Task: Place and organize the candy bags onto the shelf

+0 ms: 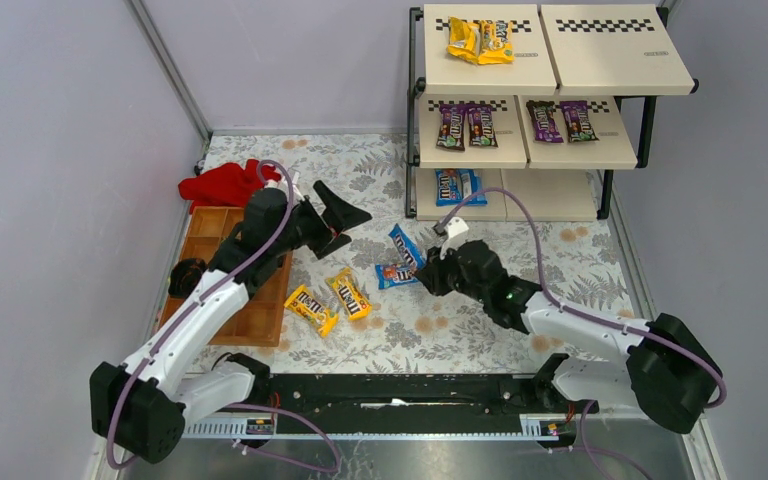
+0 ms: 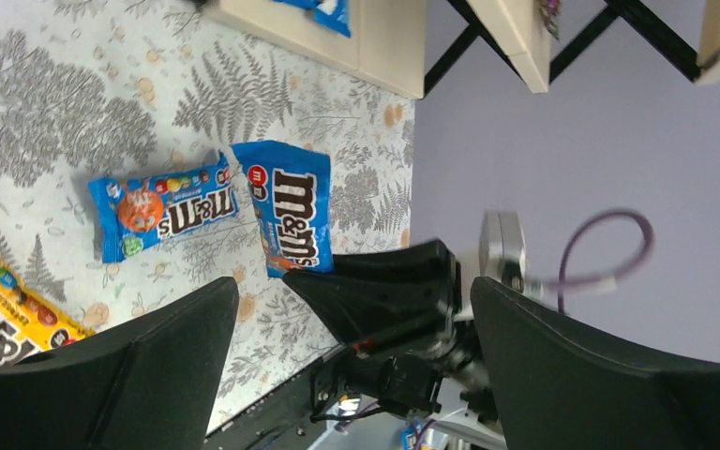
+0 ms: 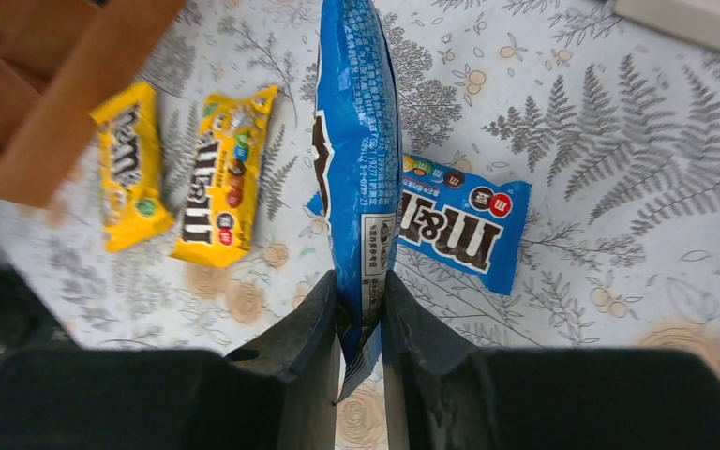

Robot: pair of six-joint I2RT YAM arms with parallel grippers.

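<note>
The shelf (image 1: 600, 60) stands at the back right, with yellow candy bags (image 1: 480, 40) on the top tier, purple-brown ones (image 1: 465, 125) on the middle and blue ones (image 1: 457, 185) at the bottom. My right gripper (image 1: 428, 268) is shut on the end of a blue bag (image 3: 356, 141), held edge-up just above the mat. A second blue bag (image 3: 459, 230) lies flat beside it. Two yellow bags (image 1: 310, 308) (image 1: 350, 293) lie to the left. My left gripper (image 1: 352, 228) is open and empty, hovering left of the blue bags (image 2: 291, 211).
A brown wooden compartment tray (image 1: 245, 290) lies at the left with a red cloth (image 1: 222, 185) behind it and a small black object (image 1: 185, 275) at its left edge. The floral mat (image 1: 460, 330) covers the table.
</note>
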